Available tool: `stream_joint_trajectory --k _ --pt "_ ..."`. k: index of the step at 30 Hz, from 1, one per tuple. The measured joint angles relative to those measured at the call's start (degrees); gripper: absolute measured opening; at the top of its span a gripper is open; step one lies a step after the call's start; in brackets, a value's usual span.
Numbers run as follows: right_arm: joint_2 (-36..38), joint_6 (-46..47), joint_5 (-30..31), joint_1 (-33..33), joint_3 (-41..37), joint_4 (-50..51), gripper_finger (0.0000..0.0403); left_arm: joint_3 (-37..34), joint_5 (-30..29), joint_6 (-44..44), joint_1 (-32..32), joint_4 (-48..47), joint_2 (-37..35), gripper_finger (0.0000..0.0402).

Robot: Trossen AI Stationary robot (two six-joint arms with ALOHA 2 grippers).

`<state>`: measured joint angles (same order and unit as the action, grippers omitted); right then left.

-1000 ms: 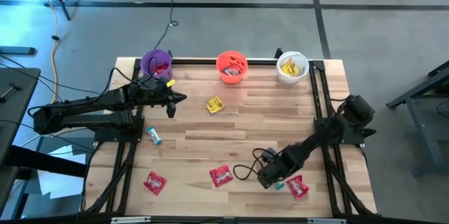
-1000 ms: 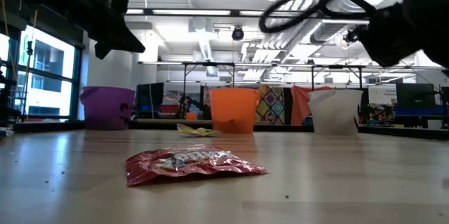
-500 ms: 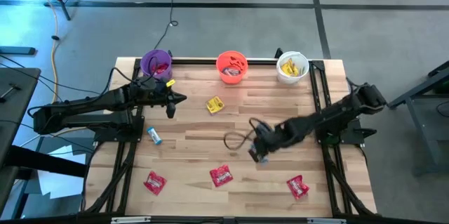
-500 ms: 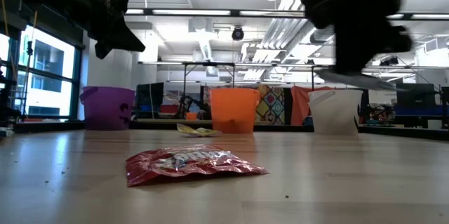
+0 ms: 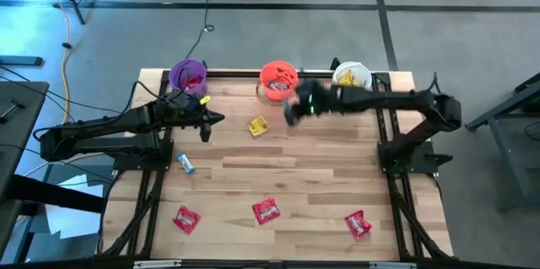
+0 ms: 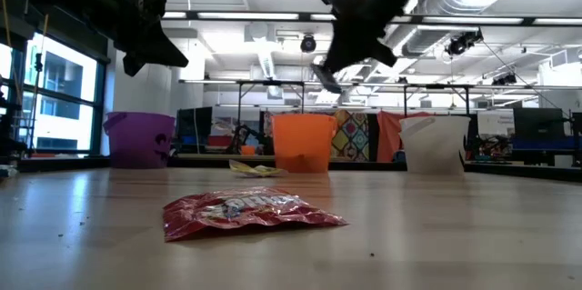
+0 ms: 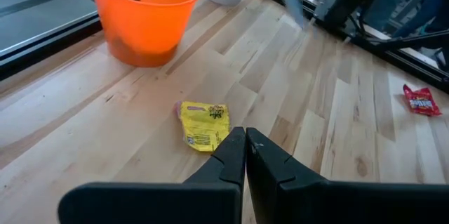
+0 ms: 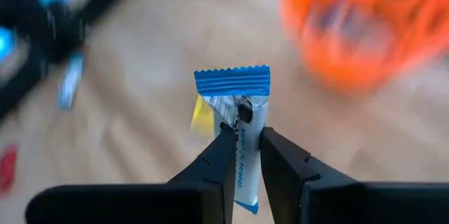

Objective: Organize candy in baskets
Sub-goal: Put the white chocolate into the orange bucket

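Candy in transit: the right gripper (image 8: 242,155) is pinching a slim blue-and-white wrapped bar (image 8: 243,127) across its middle, raised above the wooden table (image 5: 321,168) just beside the orange plastic bucket with the dark face mark (image 5: 278,79), on its white-bucket side. The bar is judged light, thin and crinkly, its film wrapper probably slick, so a grip across the flat body rather than the crimped end seems safest; squeezing harder is risking only a crushed bar.

The left gripper (image 7: 245,147) is hanging with its fingers pressed together and holding nothing, out toward the purple plastic bucket (image 5: 187,75) from the orange bucket, short of a flat yellow packet (image 7: 203,124).

View notes: only the right wrist view is showing the bar and the grip clearly; in the high view the right gripper (image 5: 297,104) is smeared. The high view alone is giving the whole layout: white plastic bucket (image 5: 351,80), loose blue bar (image 5: 185,163) and three red packets (image 5: 267,211) well apart from the orange bucket. The low view is confirming that the right gripper (image 6: 327,74) is above rim height.
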<state>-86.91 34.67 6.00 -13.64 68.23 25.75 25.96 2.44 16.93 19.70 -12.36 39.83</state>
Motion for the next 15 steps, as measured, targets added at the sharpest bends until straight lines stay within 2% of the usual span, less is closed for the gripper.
stream_joint_trajectory --k 4,8,15 --pt "-1.4 -8.4 -1.1 -9.8 5.1 -4.1 0.0055 0.0 0.0 -0.1 0.0 0.0 0.0 0.0000" --pt "-6.4 -14.6 -5.0 -17.3 11.9 -5.0 0.0055 0.0 -0.2 0.0 0.0 0.0 0.0 0.0000" --pt "-17.7 -17.2 -12.9 -22.9 20.4 -4.2 0.0055 0.0 -0.6 0.0 0.0 0.0 0.0 0.0000"
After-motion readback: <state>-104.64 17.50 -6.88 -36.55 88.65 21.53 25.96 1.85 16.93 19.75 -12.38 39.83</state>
